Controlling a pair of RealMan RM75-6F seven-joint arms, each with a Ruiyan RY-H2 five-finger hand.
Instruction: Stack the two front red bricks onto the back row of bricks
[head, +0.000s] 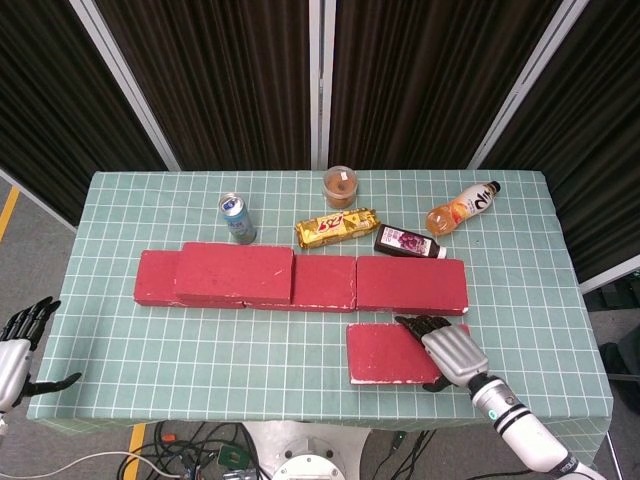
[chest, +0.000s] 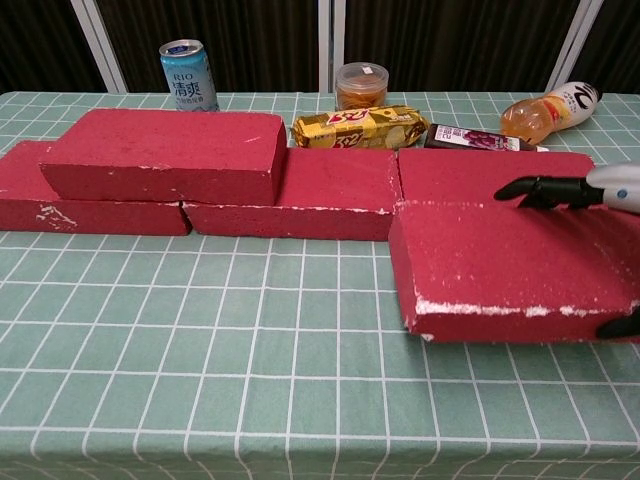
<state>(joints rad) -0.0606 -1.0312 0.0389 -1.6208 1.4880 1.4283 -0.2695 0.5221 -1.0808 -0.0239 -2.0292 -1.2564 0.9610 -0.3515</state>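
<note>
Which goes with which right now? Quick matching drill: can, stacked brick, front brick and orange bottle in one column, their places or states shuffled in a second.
Things:
1. blue can
2. stacked brick
3. front brick
4. orange bottle

Places or states:
A. lying on its side, back right
B. gripped by the right hand
C. upright, back left
D. resting on the back row's left end

Pairs: 1-C, 2-D, 3-B, 4-A
</note>
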